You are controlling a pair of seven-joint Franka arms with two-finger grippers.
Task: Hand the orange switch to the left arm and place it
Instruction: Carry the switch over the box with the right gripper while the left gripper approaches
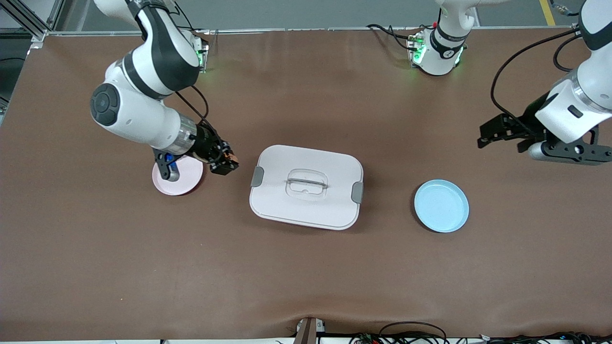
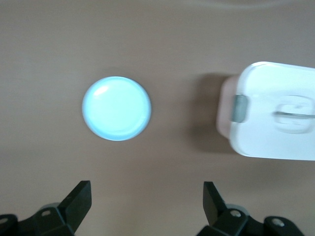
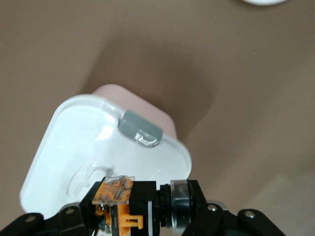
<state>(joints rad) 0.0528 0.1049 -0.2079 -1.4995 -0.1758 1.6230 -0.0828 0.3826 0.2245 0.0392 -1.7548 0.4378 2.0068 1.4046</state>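
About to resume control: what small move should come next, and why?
Probably carry the right gripper, jaws shut on the orange switch, up and across the box toward the moving, open left gripper; the box lies between them.

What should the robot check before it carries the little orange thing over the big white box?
1. Right gripper shut on the orange switch: ok, the switch sits between its jaws.
2. Switch lifted off the pink plate: ok, the gripper hangs between the plate and the box.
3. Clearance above the box: cannot tell, height is not clear from these views.
4. Left gripper ready to receive: ok, jaws open, moving in the air at its own end of the table.
5. Blue plate free for the drop: ok, nothing lies on it.
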